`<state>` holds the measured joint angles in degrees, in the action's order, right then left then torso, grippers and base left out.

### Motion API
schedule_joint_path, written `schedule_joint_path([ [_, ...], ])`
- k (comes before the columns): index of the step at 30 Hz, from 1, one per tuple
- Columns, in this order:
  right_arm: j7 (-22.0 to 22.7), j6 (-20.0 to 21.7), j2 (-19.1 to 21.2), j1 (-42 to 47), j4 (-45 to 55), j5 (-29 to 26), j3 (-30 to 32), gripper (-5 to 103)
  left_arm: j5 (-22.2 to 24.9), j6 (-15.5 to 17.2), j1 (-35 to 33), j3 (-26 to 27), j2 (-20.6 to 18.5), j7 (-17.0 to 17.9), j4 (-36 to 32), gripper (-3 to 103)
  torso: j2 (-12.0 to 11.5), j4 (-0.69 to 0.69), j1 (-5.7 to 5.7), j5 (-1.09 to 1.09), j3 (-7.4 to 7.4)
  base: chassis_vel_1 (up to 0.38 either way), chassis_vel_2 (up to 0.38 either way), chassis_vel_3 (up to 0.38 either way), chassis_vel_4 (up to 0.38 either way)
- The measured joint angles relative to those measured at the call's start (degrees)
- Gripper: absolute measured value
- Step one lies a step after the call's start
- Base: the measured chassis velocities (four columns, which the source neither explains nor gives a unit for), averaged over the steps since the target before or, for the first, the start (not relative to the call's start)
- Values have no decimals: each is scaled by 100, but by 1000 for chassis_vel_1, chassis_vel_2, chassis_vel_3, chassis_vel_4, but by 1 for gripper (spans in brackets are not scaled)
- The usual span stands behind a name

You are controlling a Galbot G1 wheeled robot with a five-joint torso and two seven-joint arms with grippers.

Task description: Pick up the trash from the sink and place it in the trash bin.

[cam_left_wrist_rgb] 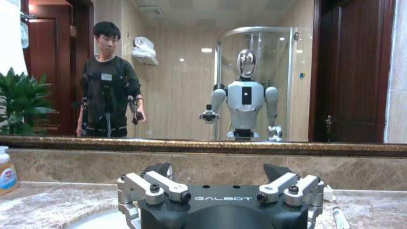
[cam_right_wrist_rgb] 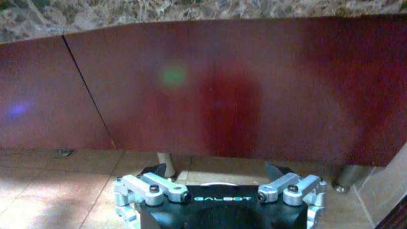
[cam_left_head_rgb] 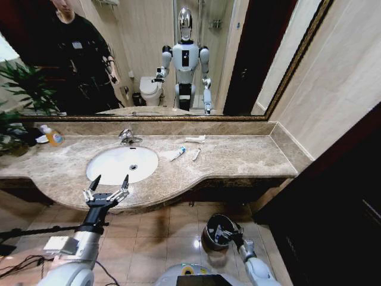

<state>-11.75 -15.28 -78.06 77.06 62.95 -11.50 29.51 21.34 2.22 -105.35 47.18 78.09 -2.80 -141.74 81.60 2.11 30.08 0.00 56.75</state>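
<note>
Head view, trash (cam_left_head_rgb: 177,154): small tubes and packets on counter (cam_left_head_rgb: 238,156) right of sink (cam_left_head_rgb: 122,164); likely light, slippery; pinch mid-length.
Left tool (cam_left_head_rgb: 107,183): fingers apart, counter's front edge.
Right tool (cam_left_head_rgb: 227,233): fingers apart, over trash bin (cam_left_head_rgb: 215,232).

White tubes and packets (cam_left_head_rgb: 186,150) on counter beside sink (cam_left_head_rgb: 122,165); black bin (cam_left_head_rgb: 217,232) on floor.

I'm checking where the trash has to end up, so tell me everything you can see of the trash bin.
The trash bin is small, round and black with a shiny metallic rim. It stands upright on the tiled floor, below the front edge of the marble countertop and off to the right of the sink. The right gripper hangs open over its mouth. Its contents cannot be made out.
</note>
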Motion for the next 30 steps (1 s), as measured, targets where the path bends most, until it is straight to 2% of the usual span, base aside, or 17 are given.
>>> schedule_joint_path([
  [6, 91, 123, 59, 254, 581, -66, -3, 100, 0, 0, 0, 0, 0, 0, 0, 100, 0, 0, 0, 1, 0, 0, 0, 0, 0],
  [9, 165, 366, 194, 648, 1494, -319, -13, 100, 0, 0, 0, 0, 0, 0, 0, 100, 0, 0, 0, 0, 0, 0, 0, 0, 0],
  [10, 165, 366, 194, 648, 1494, -319, -13, 100, 0, 0, 0, 0, 0, 0, 0, 100, 0, 0, 0, 0, 0, 0, 0, 0, 0],
  [14, 339, 690, 355, 1256, 3055, -570, -5, 100, 0, 0, 0, 0, 0, 0, 0, 100, 0, 0, 0, -2, 0, 0, 0, 0, 0],
  [15, 339, 690, 355, 1256, 3055, -570, -5, 100, 0, 0, 0, 0, 0, 0, 0, 100, 0, 0, 0, -2, 0, 0, 0, 0, 0],
  [18, 619, 997, 419, 1563, 4292, -582, -52, 100, 0, 0, 0, 0, 0, 0, 0, 100, 0, -1, 0, -1, 0, 0, 0, 0, 0],
  [20, 722, 1072, 419, 1579, 4543, -574, -80, 100, 0, 0, 0, 0, 0, 0, 0, 100, 0, 0, 0, -1, 0, 0, 0, 0, 0],
  [23, 1036, 1491, 418, 1436, 5287, -569, -216, 100, 0, 0, 0, 0, 0, 0, 0, 100, 0, -1, 0, -1, 0, 0, 0, 0, 0],
  [24, 1036, 1491, 418, 1436, 5287, -569, -216, 100, 0, 0, 0, 0, 0, 0, 0, 100, 0, -1, 0, -1, 0, 0, 0, 0, 0],
  [27, 1169, 2001, 509, 871, 5534, -618, -406, 100, 0, 0, 0, 0, 0, 0, 0, 100, 0, 0, 0, -1, 0, 0, 0, 0, 0],
  [28, 1169, 2001, 509, 871, 5534, -618, -406, 100, 0, 0, 0, 0, 0, 0, 0, 100, 0, 0, 0, -1, 0, 0, 0, 0, 0],
  [30, 1284, 2312, 588, 400, 5456, -697, -585, 100, 0, 0, 0, 0, 0, 0, 0, 100, 0, 0, 0, -1, 0, 0, 0, 0, 0],
])
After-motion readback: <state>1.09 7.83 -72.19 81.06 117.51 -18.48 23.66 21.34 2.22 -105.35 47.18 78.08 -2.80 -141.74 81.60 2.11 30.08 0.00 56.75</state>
